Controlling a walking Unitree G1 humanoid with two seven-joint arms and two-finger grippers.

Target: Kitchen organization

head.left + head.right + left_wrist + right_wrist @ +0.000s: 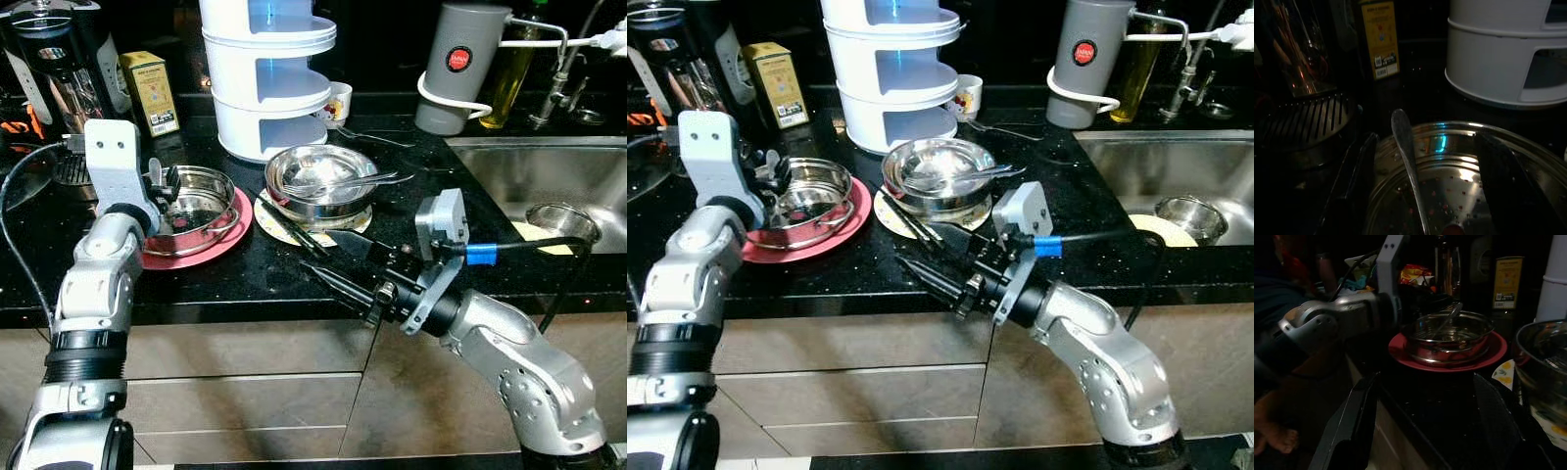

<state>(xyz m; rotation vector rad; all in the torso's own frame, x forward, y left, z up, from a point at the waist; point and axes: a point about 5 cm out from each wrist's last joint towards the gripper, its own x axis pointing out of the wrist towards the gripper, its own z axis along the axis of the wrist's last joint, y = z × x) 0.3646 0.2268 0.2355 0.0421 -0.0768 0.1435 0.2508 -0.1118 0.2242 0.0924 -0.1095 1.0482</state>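
Left eye view. Black countertop [255, 279] across mid frame. Left of centre, a steel bowl [196, 208] sits on a red plate [217, 245]. The left gripper [167, 186] is at the bowl's left rim; fingers mostly hidden behind the wrist block. Centre, a stack of steel bowls [318, 181] with cutlery laid across rests on a yellow-patterned plate [345, 223]. Lower centre, the right gripper [328, 276] lies low over the counter's front edge, fingers pointing toward frame left, holding nothing. White tiered container [269, 73] top centre; yellow box [149, 93] upper left; grey jug [458, 64] upper right; sink [549, 181] at right.

Right eye view. Same layout, shifted. A small strainer [1190, 215] sits in the sink at right edge.

Left wrist view. Dark. Two black fingers [1498, 176] spread wide, one on either side of the steel bowl's rim, clasping nothing. A spoon handle [1405, 152] rises from the bowl, lower centre.

Right wrist view. Dark. Fingers [1354, 423] wide apart at bottom, empty. The bowl on the red plate is centre frame, the left arm [1332, 325] at its left.
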